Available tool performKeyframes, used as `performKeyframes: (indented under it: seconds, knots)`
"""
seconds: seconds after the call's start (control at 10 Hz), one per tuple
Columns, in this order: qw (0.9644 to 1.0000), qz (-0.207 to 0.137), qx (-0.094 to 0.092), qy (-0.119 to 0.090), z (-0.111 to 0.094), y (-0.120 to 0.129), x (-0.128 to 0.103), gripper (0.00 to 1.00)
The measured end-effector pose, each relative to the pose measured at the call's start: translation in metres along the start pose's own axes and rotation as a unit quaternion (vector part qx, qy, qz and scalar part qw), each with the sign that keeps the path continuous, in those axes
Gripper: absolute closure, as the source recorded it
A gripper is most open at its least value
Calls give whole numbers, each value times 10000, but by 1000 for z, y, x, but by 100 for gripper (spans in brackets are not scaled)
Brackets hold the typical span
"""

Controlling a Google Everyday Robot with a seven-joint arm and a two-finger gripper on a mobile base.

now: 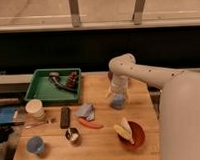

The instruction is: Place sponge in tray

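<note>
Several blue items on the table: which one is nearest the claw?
The small blue sponge right of centre, directly below the claw. The crumpled blue cloth lies further left; the round blue cup sits at the front-left corner.

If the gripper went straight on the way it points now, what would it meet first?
The gripper points down over the wooden table, and the blue sponge sits directly under it, so it would likely meet the sponge first. Whether they already touch is unclear.
</note>
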Motion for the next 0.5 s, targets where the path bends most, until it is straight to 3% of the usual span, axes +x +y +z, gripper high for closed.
performKeyframes:
  seconds: [0.2, 0.5]
  knots:
    - [9999, 110, 40, 65, 10, -5, -12, 20]
    - [9994, 246, -65, 221, 22, -11, -20, 20]
